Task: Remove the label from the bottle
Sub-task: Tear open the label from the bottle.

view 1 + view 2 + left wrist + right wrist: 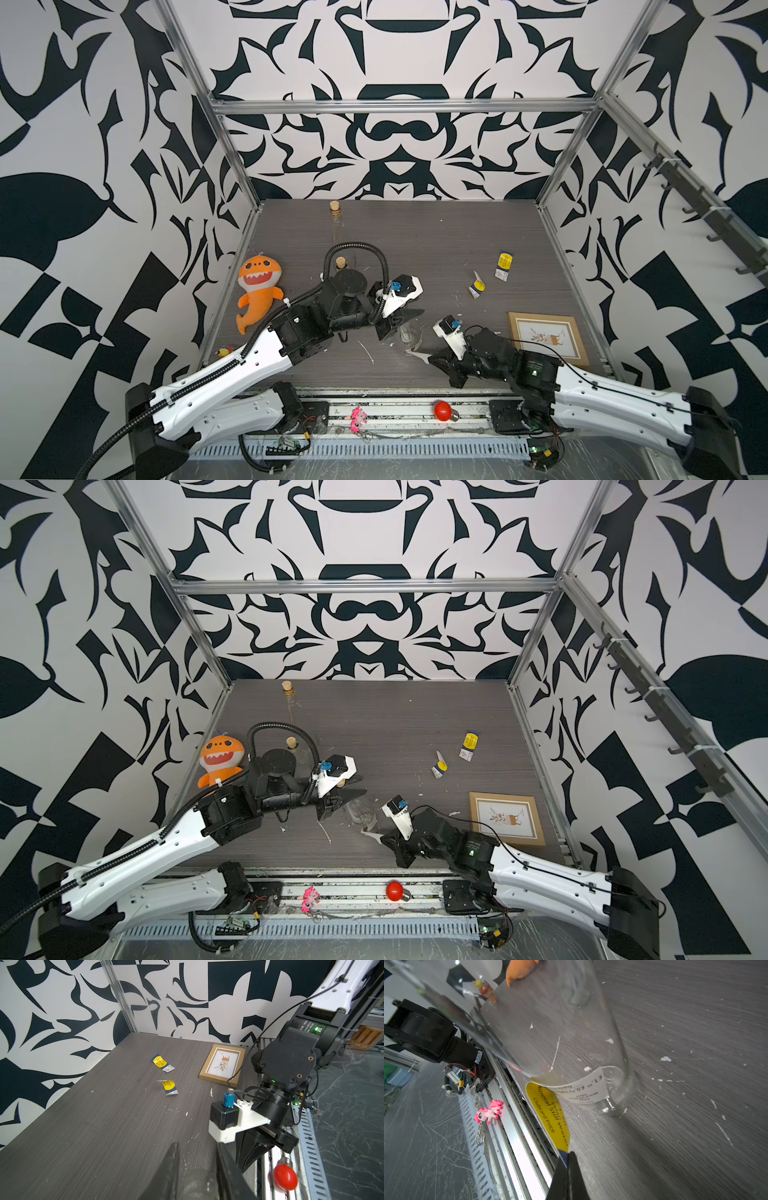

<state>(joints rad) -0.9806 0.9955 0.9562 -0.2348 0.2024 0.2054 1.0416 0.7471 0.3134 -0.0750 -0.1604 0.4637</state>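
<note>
Clear glass bottle (591, 1012) is at front-centre of the worktop (436, 249), between your two arms, tilted with its base end low by the surface; nothing visible inside it. Your left pincer (197, 1145) is clamped across the glass, one finger on either side. Your right pincer (570, 1155) is closed tight on the blue end of the label (550, 1118). The label's yellow part stretches free from bottle to pincer, and its white price part is stuck to the glass near the base. Rear corked bottle (335, 208) and nearer corked bottle (340, 262) stand upright at rear left; contents not discernible. Flat label scrap (504, 266) and curled label scrap (478, 286) lie right of centre. Picture frame (548, 336) lies front right.
</note>
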